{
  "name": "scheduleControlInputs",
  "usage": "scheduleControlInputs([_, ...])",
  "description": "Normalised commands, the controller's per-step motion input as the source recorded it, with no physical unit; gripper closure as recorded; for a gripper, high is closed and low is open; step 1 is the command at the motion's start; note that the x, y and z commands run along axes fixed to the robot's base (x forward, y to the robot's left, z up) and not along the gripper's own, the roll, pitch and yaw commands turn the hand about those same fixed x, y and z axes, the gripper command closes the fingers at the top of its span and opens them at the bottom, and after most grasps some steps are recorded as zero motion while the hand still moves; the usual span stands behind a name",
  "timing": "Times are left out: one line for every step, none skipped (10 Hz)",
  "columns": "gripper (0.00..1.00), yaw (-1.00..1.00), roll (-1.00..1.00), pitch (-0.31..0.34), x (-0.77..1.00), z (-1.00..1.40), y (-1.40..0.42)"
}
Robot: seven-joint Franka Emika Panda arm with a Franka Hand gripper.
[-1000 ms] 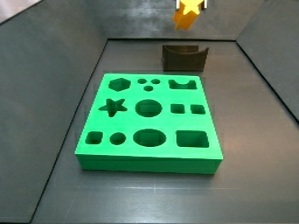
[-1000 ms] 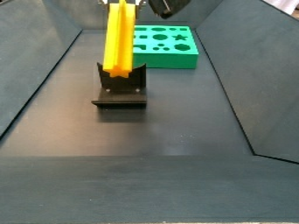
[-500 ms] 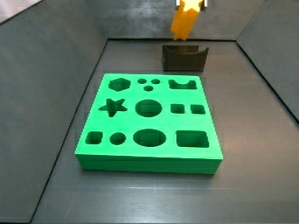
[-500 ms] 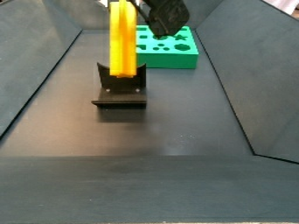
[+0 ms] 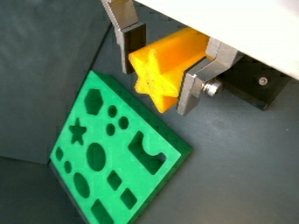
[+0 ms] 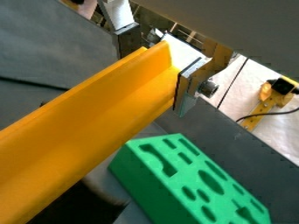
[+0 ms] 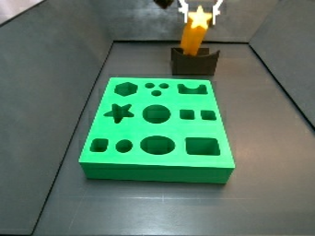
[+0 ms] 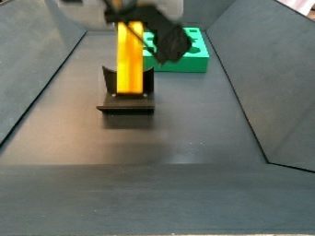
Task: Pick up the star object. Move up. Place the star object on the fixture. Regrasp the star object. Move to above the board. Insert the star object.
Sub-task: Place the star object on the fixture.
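Fingers (image 5: 131, 41) of mine, flat silver plates with dark pads, are pinching the star object (image 5: 166, 73) from two opposite sides; its ridged orange-yellow end face shows squarely between them in a wrist view. My gripper (image 5: 169, 61) sits at the upper end of the bar, above the fixture at the far end of the floor from the board in a side view (image 7: 198, 11) (only its lowest part is in frame there).

The star object (image 7: 193, 36) is held tilted, its lower end down in the notch of the fixture (image 7: 194, 63). Whether it actually rests on the notch floor I cannot tell. In a side view the bar (image 8: 128, 59) rises out of the dark fixture (image 8: 125, 100), with my gripper (image 8: 135, 13) around its top. In a wrist view the bar (image 6: 87, 110) runs long and diagonal away from my gripper (image 6: 170, 59).

The board (image 7: 157, 128), bright green with star, hexagon, round and square holes, lies flat on the floor near the fixture, not touching it. It also appears beyond the fixture in a side view (image 8: 176, 51) and in both wrist views (image 5: 107, 161) (image 6: 191, 186).
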Motion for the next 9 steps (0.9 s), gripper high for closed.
scheduleControlInputs([1.0,-0.07,-0.09,-0.115,0.11,-1.0,0.03])
scheduleControlInputs([1.0,-0.05,-0.08,-0.115,0.1,-0.93,0.03])
scheduleControlInputs([1.0,0.0,-0.06,-0.103,0.08,-0.62,0.02])
scheduleControlInputs([1.0,0.01,-0.06,-0.098,0.08,-0.51,0.01])
scheduleControlInputs([1.0,0.02,-0.03,-0.097,0.06,-0.42,0.06])
scheduleControlInputs([1.0,0.03,-0.04,-0.094,0.05,-0.41,0.07])
scheduleControlInputs([1.0,0.03,-0.04,-0.089,0.04,-0.41,0.07])
scheduleControlInputs([1.0,0.03,-0.04,-0.085,0.04,-0.41,0.06])
scheduleControlInputs([1.0,0.03,-0.04,-0.08,0.03,-0.41,0.06])
